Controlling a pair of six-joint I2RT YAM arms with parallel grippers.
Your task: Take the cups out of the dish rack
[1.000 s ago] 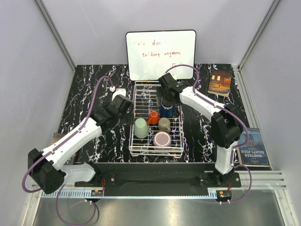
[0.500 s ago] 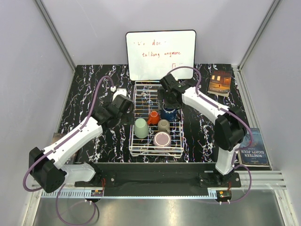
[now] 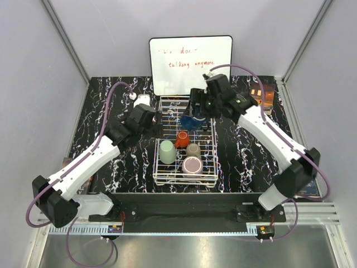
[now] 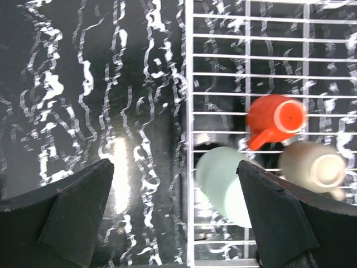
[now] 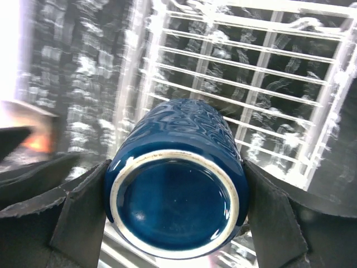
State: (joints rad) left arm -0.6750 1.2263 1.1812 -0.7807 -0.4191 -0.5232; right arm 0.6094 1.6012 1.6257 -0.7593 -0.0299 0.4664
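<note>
The white wire dish rack (image 3: 158, 167) stands mid-table. In it lie a mint green cup (image 3: 167, 151), an orange-red cup (image 3: 182, 139), a taupe cup (image 3: 194, 149) and a pink-lilac cup (image 3: 192, 166). My right gripper (image 3: 194, 115) is shut on the dark blue cup (image 3: 188, 124) and holds it above the rack's far half. The right wrist view shows the blue cup's base (image 5: 175, 192) between both fingers (image 5: 83, 206) over the rack (image 5: 251, 72). My left gripper (image 3: 159, 117) is open over the rack's left rim (image 4: 188, 111), with the mint cup (image 4: 223, 181), orange cup (image 4: 276, 116) and taupe cup (image 4: 318, 164) to its right.
A whiteboard (image 3: 191, 64) with red writing leans at the back, just behind the rack. A book (image 3: 262, 96) lies at the back right, and another (image 3: 307, 178) at the right edge behind my right arm. Enclosure walls close both sides.
My right arm has raised the dark blue cup up out of the rack and swung its elbow out to the right. My left gripper has risen slightly by the rack's left rim.
</note>
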